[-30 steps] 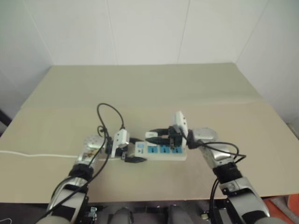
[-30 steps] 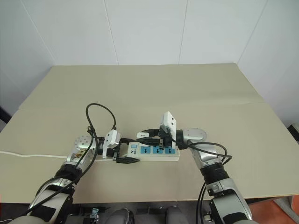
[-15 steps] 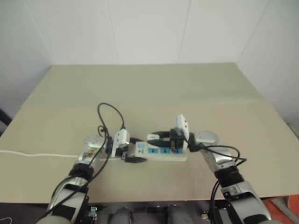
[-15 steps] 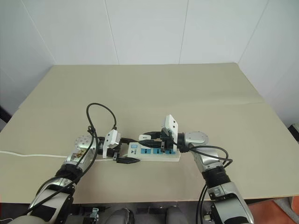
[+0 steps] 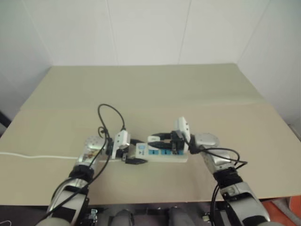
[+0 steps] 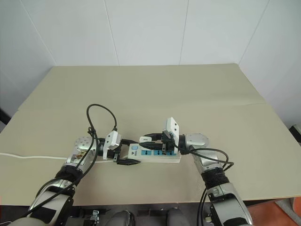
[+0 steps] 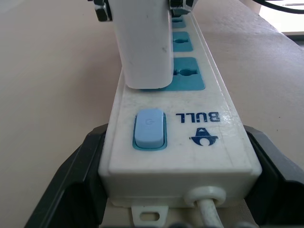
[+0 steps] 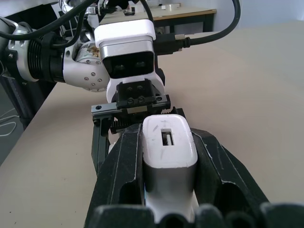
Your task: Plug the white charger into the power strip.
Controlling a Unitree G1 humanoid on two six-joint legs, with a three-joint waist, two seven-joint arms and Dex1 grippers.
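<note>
left wrist view sits nearest: the left gripper (image 7: 180, 199), its black fingers (image 7: 71, 190) pinching the switch end of the power strip (image 7: 190, 137), glossy white plastic with a pale blue rocker switch (image 7: 149, 129) and a blue printed logo, details the head views do not resolve. just past the switch the white charger (image 7: 142, 45), smooth and round-edged, stands over the first blue socket (image 7: 187, 75), its base at the strip's face. right wrist view shows the right gripper (image 8: 166, 156) clamped on the charger's sides, a small slot in its end. in the head views the strip lies mid-table (image 6: 141, 89), matte beige board, its thin white cord (image 6: 28, 157) trailing left. against a second ago, the right gripper sits slightly lower over the strip.
</note>
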